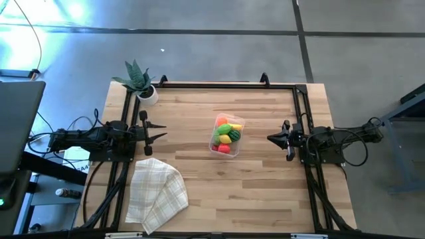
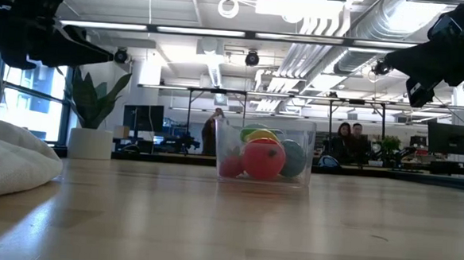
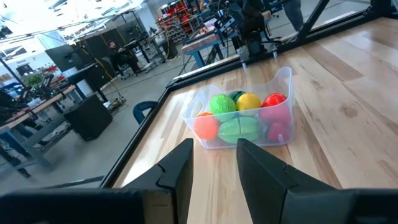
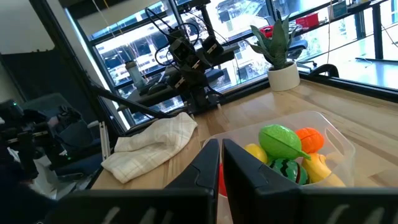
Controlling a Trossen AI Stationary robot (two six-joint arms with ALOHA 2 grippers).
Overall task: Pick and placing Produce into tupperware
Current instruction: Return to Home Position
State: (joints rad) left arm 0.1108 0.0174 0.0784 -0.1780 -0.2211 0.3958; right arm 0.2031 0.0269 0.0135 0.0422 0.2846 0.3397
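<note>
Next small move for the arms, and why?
Probably just park both arms: no produce lies loose on the table, it all sits in the tupperware, and the open left pincer and the right pincer hang clear of it at opposite table sides.

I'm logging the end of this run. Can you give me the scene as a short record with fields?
tupperware: middle of the table, upright, no lid
produce: red, yellow, green and orange pieces, inside the tupperware
left gripper: open, empty, left of the tupperware, apart from it
right gripper: shut, empty, right of the tupperware, apart from it
cloth: front left, crumpled
plant: back left corner
</note>
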